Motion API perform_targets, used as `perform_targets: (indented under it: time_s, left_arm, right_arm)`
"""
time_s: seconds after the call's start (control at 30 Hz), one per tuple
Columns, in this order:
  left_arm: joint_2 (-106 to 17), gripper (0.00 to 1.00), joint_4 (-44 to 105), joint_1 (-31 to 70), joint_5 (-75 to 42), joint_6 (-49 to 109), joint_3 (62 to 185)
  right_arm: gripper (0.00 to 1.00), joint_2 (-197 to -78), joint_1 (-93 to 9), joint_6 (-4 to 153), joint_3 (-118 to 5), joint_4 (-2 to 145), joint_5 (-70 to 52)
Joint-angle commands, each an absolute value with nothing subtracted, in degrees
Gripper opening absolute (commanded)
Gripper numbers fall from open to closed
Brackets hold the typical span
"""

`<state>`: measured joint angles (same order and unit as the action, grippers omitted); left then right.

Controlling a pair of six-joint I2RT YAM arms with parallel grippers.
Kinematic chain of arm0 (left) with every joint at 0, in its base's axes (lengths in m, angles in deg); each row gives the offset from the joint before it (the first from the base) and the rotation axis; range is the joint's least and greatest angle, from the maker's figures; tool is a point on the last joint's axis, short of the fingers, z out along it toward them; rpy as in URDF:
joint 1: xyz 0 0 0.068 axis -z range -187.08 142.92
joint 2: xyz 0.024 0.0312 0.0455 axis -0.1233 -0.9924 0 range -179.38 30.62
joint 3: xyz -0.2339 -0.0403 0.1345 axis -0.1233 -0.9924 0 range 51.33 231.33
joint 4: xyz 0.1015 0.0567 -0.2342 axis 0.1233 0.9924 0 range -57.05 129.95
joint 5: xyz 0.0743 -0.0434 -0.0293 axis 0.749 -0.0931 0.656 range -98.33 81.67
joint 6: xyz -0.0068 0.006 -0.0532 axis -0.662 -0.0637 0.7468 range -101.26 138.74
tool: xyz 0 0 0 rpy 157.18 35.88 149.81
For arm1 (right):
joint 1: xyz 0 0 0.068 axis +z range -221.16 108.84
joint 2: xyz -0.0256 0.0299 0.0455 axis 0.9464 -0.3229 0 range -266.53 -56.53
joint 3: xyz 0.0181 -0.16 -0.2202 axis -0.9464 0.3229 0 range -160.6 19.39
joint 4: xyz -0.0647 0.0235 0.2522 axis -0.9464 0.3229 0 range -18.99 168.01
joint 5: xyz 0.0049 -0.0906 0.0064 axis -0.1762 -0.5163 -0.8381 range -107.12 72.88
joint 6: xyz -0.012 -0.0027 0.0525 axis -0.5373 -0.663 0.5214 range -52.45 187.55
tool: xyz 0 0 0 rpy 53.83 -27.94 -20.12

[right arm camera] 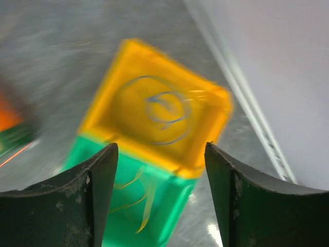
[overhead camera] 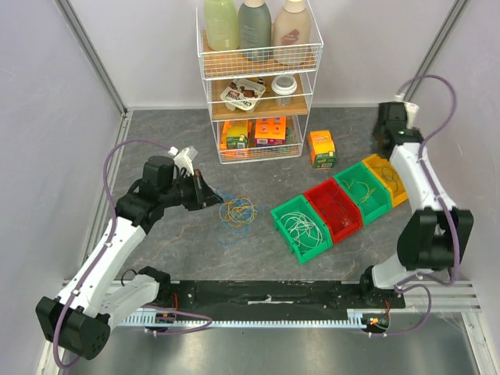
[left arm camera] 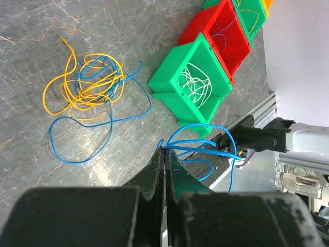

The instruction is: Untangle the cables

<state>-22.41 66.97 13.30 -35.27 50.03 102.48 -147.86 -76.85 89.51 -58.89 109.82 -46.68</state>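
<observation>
Lot: cables, part-sorted by colour. Held piece: the left pincer [left arm camera: 164, 152] is pressed together on a blue cable [left arm camera: 201, 129], whose loops spring free past the tips. It is pinched where several strands of its loops meet, probably so it can be drawn off without dragging the others. Loose piece: a tangle [left arm camera: 87, 88] of yellow and blue strands in slack loops, flat on the worktop [overhead camera: 195, 250] near its middle, just ahead of the left pincer and well apart from the bins. Whether the held cable joins it cannot be told. Bins, four in a slanted row to the right: near green bin [overhead camera: 303, 228], white cables; red bin [overhead camera: 336, 208], a few thin strands; second green bin [overhead camera: 364, 191], yellowish strands; yellow bin [right arm camera: 159, 110], one dark grey coil. It seems one colour goes to each bin, hence the row. The right pincer [right arm camera: 160, 148] is spread and empty above the yellow bin, placed as for a drop; that view is blurred. Outstanding, by my reckoning: the yellow and blue.
</observation>
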Motion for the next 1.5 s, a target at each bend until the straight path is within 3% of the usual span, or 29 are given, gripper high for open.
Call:
perform_targets:
  time_s: [0.0, 0.17, 0.3, 0.7, 0.77, 0.87, 1.03, 1.1, 1.13, 1.17, 1.23, 1.47]
  left_arm:
    - [-25.00, 0.02, 63.36, 13.57, -40.23, 51.52, 101.87]
    - [-26.85, 0.02, 61.78, 13.48, -42.60, 51.96, 100.29]
    - [-27.82, 0.02, 61.43, 13.57, -43.66, 51.26, 99.32]
    - [-28.00, 0.04, 58.27, 13.66, -46.99, 51.53, 98.53]
    - [-28.09, 0.04, 57.21, 13.48, -47.61, 51.35, 98.52]
    - [-28.35, 0.04, 57.56, 13.48, -47.70, 50.56, 98.88]
    - [-28.26, 0.04, 59.22, 13.57, -45.86, 49.33, 98.96]
    - [-27.56, 0.13, 59.84, 13.48, -44.28, 49.06, 98.88]
    - [-26.86, 0.28, 59.93, 13.57, -43.40, 49.06, 98.61]
    - [-26.07, 0.39, 59.76, 13.57, -42.70, 49.24, 98.35]
    - [-24.32, 0.51, 58.97, 13.48, -41.90, 49.42, 97.91]
    - [-21.06, 0.58, 59.49, 13.39, -39.79, 49.15, 97.56]
  right_arm:
    - [0.77, -137.93, -60.83, 85.49, -58.23, 106.90, -28.96]
    - [0.83, -137.11, -39.82, 90.74, -49.34, 89.50, 1.47]
    - [0.83, -140.55, -27.50, 93.37, -48.90, 83.95, 3.71]
    - [0.82, -139.41, -24.67, 96.73, -41.26, 78.40, 15.13]
    - [0.77, -138.89, -24.14, 97.87, -40.02, 76.91, 14.61]
    - [0.62, -137.40, -24.22, 98.22, -39.05, 77.51, 11.54]
    - [0.16, -134.06, -24.23, 97.35, -38.44, 79.62, 5.47]
    - [0.05, -133.09, -24.23, 96.65, -38.26, 80.33, 4.07]
    - [0.01, -132.56, -24.23, 96.38, -38.17, 80.59, 3.36]
    - [0.00, -131.95, -24.23, 96.03, -38.00, 80.51, 3.18]
    - [0.00, -131.07, -24.22, 95.50, -37.65, 80.51, 2.31]
    - [0.00, -128.78, -24.23, 95.06, -38.17, 80.59, 0.46]
